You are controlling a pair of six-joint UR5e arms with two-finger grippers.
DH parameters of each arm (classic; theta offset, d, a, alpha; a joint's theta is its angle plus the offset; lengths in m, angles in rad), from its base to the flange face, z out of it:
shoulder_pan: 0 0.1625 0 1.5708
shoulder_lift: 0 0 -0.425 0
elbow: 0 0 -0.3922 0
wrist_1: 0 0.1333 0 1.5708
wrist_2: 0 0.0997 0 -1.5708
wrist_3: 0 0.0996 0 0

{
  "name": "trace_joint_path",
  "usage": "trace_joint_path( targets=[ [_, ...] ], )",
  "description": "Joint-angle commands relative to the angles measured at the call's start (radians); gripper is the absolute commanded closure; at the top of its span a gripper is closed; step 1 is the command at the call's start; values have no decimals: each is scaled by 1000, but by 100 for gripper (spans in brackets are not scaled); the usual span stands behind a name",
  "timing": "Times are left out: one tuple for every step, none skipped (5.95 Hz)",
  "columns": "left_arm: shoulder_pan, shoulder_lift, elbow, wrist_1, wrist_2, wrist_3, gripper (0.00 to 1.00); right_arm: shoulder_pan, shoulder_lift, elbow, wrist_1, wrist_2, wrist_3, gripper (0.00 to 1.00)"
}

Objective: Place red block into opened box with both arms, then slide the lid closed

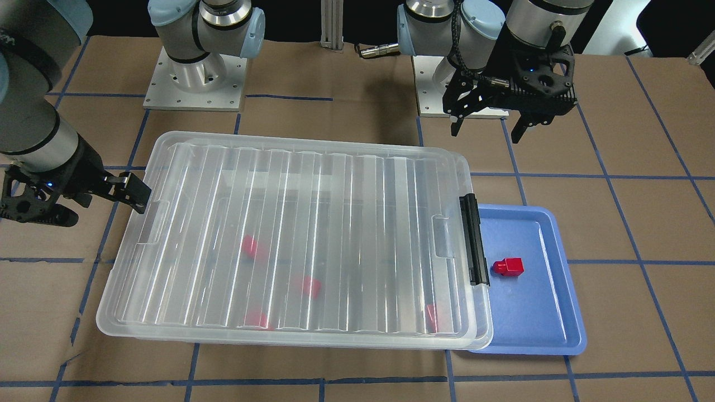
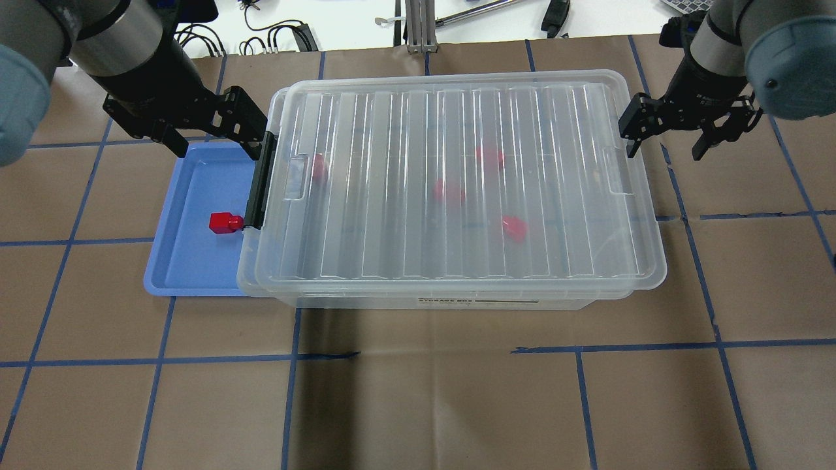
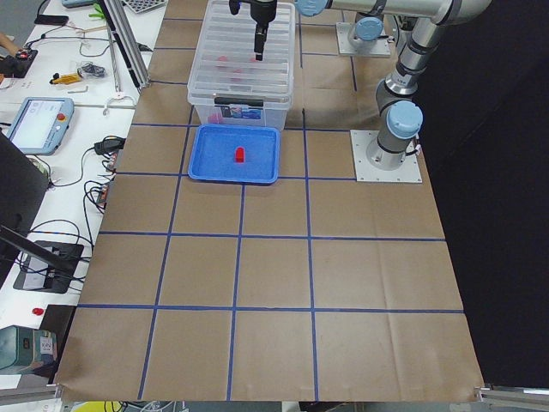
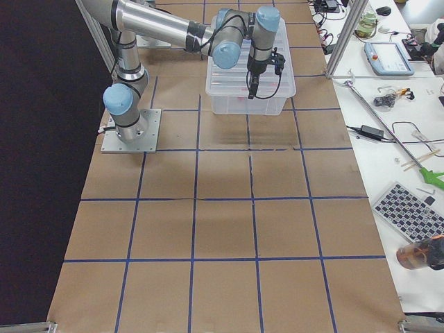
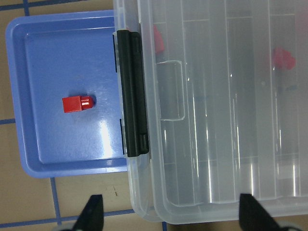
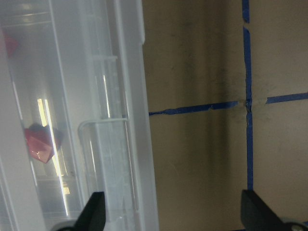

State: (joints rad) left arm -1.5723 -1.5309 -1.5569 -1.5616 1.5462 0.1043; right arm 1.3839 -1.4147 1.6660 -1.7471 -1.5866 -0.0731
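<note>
Left gripper (image 2: pixel 217 149) splayed, red block (image 2: pixel 225 222) near

Red blocks (image 2: pixel 449 192) under lid (image 2: pixel 392 254) blurred, shapes & qty unclear.

Left end effector (image 2: pixel 215 140) and right end effector (image 2: pixel 666 142) hover, jaws spread

The ribbed lid (image 2: pixel 405 228) and the box (image 2: pixel 359 301) are clear glossy plastic; the red block (image 2: pixel 222 222) is shiny plastic, the blue tray (image 2: pixel 189 261) smooth plastic, the table (image 2: pixel 418 405) matt brown paper.
</note>
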Motion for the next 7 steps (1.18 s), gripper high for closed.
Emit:
trace_joint_path(
  targets=[
    [0,0,-2,0,0,2,1,-3,0,63,-19,-3,-5,0],
    [0,0,0,0,0,0,1,-5,0,66,-17,-15,-8,0],
    [0,0,-2,0,0,0,1,-6,0,66,-17,-38,-37,0],
    [0,0,-2,0,-2,2,1,-17,0,69,-17,-46,-46,0],
    [0,0,-2,0,-2,2,1,-46,0,75,-19,-44,-78,0],
    [0,0,-2,0,0,2,1,-67,0,75,-19,-44,-112,0],
    [2,-3,9,0,3,3,1,-75,0,75,-20,-44,-119,0]
  ],
)
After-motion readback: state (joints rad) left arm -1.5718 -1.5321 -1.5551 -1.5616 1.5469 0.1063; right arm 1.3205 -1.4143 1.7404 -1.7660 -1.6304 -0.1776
